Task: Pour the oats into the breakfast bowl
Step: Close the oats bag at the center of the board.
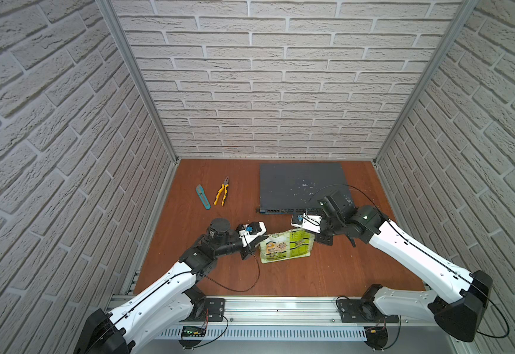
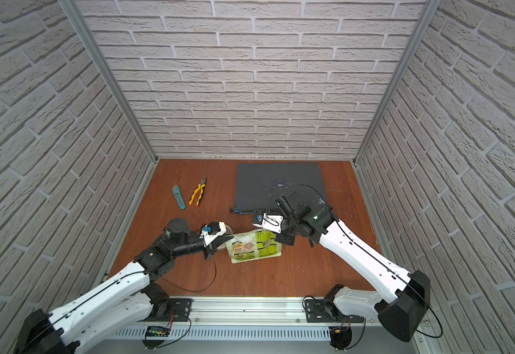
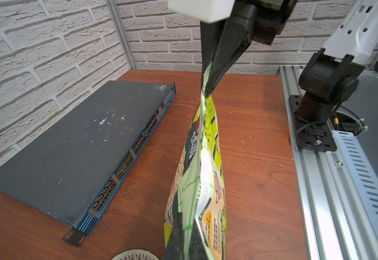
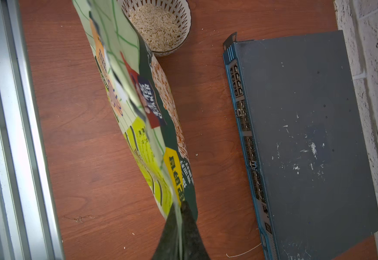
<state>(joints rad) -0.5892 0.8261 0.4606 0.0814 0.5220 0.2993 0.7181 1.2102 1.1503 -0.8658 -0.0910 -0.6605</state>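
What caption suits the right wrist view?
Right pincer grips a pale green plastic pouch near a small round white bowl of beige oat flakes.

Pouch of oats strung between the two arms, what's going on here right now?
Both arms hold the pale green plastic oat pouch stretched above the brown wooden table. The left hand pinches one end and the right hand pinches the opposite end. The small round white patterned bowl sits on the table by the left hand's end and already holds a layer of beige oat flakes. No oats are visibly falling.
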